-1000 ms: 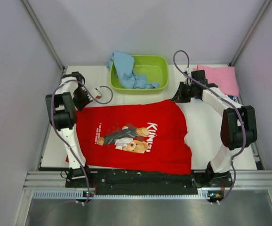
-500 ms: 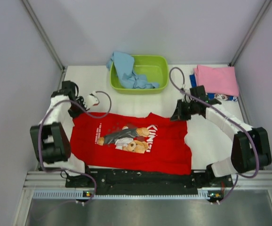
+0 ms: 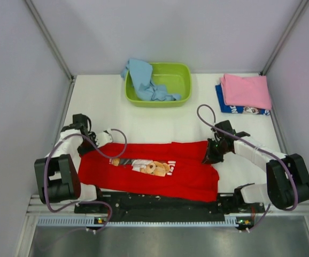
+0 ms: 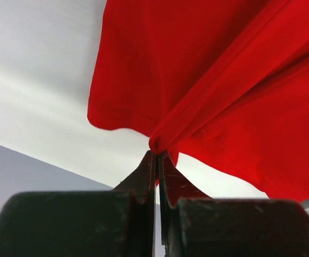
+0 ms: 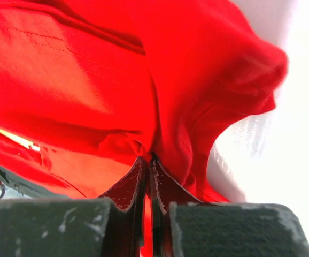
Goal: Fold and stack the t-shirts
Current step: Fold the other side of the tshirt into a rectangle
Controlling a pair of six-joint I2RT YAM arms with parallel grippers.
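The red t-shirt (image 3: 160, 174) with a teddy-bear print lies along the near edge of the table, its far edge folded toward me. My left gripper (image 3: 89, 151) is shut on the shirt's far left corner (image 4: 155, 143). My right gripper (image 3: 210, 156) is shut on its far right corner (image 5: 144, 150). A light blue t-shirt (image 3: 144, 80) hangs out of the lime green basin (image 3: 182, 75). A pink t-shirt (image 3: 245, 90) lies folded on a dark blue one (image 3: 234, 108) at the back right.
The white table (image 3: 160, 120) lies between the basin and the red shirt. Grey walls and metal frame posts close in the sides. The arm bases sit on a black rail (image 3: 165, 203) at the near edge.
Both grippers have pulled the red shirt's far edge toward me, folding it over. The shirt now forms a narrower band, and its white lettering is partly hidden.
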